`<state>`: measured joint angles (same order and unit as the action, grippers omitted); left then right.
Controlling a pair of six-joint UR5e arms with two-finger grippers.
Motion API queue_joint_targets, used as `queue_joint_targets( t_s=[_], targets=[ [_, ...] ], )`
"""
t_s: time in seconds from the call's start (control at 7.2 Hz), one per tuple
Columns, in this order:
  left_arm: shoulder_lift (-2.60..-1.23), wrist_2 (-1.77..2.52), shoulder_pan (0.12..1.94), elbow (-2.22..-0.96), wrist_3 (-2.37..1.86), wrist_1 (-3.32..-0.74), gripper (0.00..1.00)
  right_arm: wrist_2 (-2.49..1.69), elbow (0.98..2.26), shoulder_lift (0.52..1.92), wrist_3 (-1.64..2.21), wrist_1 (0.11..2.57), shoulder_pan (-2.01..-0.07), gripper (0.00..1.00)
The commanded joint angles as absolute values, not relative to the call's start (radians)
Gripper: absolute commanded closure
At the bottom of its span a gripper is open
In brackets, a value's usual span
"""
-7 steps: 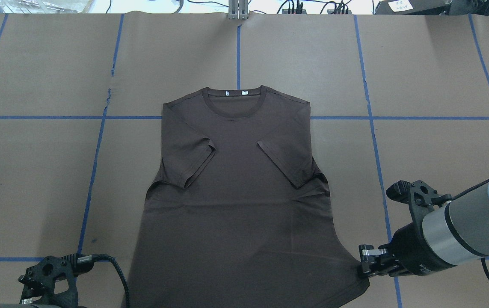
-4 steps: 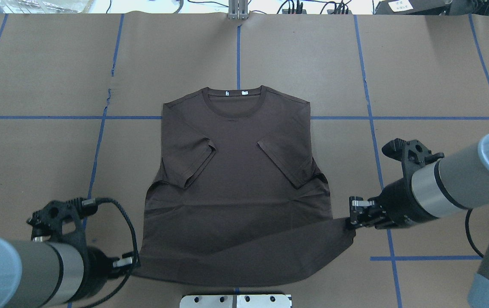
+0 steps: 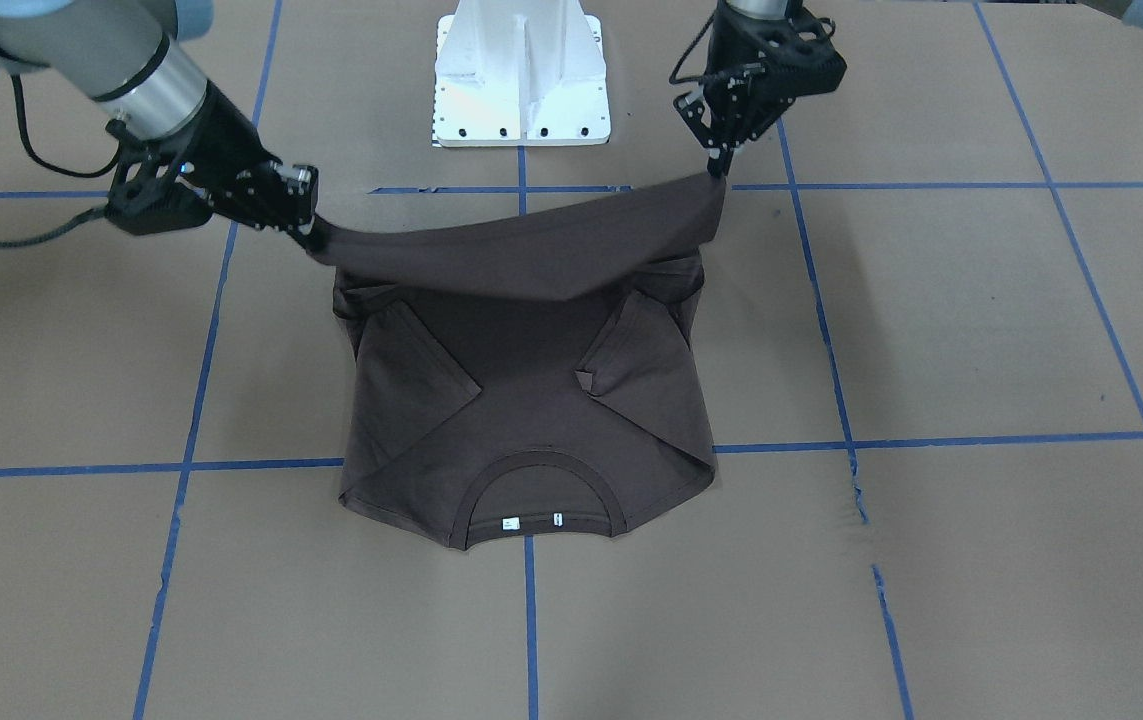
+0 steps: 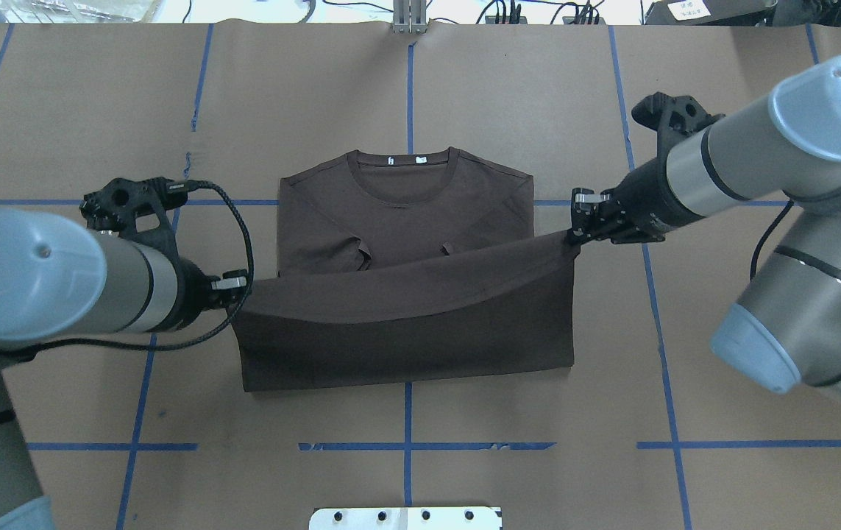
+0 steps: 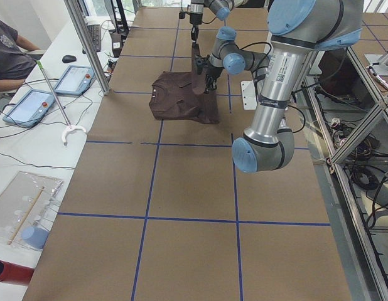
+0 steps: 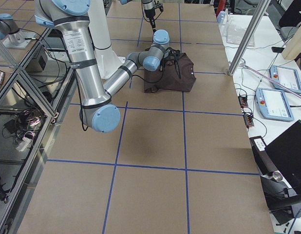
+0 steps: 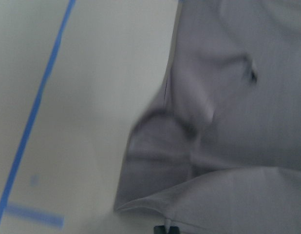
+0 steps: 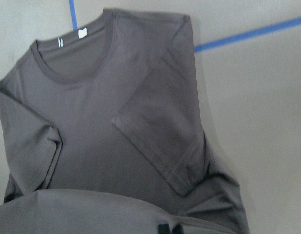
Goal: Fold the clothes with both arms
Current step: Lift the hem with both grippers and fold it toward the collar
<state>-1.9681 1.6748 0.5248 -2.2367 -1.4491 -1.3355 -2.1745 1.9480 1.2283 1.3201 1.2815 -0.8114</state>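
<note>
One T-shirt (image 4: pixel 405 331) between left claw (image 4: pixel 240 291), right claw (image 4: pixel 575 234)

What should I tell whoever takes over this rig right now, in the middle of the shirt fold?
The left gripper is shut on one bottom corner of the T-shirt; the right gripper is shut on the other.
The shirt lies on the table, collar away from the robot.
Done: sleeves folded inward; hem lifted and stretched over the shirt's middle.
Left: bring the hem to the shoulders, lay it flat, release.
</note>
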Motion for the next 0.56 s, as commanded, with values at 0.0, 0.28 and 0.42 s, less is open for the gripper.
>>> queue_joint_targets(
  t_s=[0.0,0.28,0.42],
  targets=[
    [-2.028,1.672,0.647,-2.014,-1.346,-1.473,1.0,-2.171,1.716,1.084,1.226,1.279,-0.88,1.0],
    [-2.077,1.674,0.705,-1.758,-1.339,-1.734,1.0,-2.171,1.465,0.912,1.187,1.276,-0.903,1.0],
    [-2.107,1.674,0.728,-1.653,-1.319,-1.784,1.0,-2.171,1.389,0.863,1.184,1.276,-0.907,1.0]
  ],
)
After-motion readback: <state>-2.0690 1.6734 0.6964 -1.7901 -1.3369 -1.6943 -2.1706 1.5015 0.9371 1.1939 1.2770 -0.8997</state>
